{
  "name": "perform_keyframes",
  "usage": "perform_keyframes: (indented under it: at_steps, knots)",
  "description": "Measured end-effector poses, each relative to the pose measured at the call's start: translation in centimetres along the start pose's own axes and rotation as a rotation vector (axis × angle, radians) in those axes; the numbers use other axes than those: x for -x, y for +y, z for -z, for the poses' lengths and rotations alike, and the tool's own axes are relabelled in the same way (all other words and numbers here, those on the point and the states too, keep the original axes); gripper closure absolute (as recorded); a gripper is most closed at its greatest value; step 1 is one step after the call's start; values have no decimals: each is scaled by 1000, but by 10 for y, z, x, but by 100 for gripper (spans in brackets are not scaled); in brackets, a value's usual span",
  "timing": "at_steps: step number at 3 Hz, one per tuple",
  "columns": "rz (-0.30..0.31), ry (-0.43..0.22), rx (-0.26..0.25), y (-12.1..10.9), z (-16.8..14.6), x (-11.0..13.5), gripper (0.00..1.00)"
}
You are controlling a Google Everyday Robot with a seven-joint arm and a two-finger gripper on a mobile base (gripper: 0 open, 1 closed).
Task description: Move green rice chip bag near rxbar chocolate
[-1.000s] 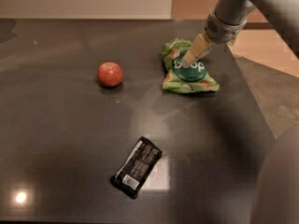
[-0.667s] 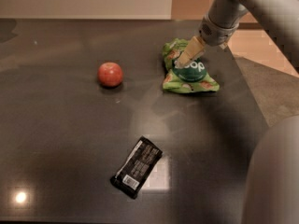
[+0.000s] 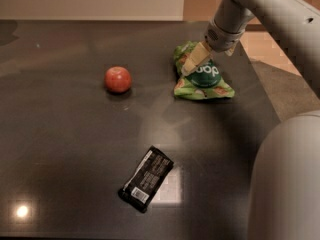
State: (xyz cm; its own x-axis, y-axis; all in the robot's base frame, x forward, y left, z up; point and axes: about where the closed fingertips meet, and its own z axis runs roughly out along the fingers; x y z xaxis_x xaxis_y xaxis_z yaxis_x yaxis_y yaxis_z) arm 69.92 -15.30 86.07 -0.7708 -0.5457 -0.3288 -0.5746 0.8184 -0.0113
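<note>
The gripper (image 3: 188, 69) comes down from the top right and touches the top left part of the green rice chip bag (image 3: 209, 82), which lies right under it on the dark table (image 3: 65, 134). A red apple (image 3: 118, 79) sits to the gripper's left, apart from the bag. The rxbar chocolate (image 3: 146, 178) lies far from the gripper, nearer the front edge. Nothing sits between them. The gripper covers a bit of the bag. It is open. A big gray robot part (image 3: 290, 184) hides the table's near right corner.

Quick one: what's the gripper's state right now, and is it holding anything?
Gripper: at the left edge of the green rice chip bag; it is open and not gripping the bag.
</note>
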Motion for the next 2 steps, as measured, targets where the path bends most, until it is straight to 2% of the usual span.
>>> perform_keyframes:
  at_steps: [1,2]
  knots:
    - [-6,15,18,3,-4,0,16]
    - [-5,20,33,9,-3,-2,41]
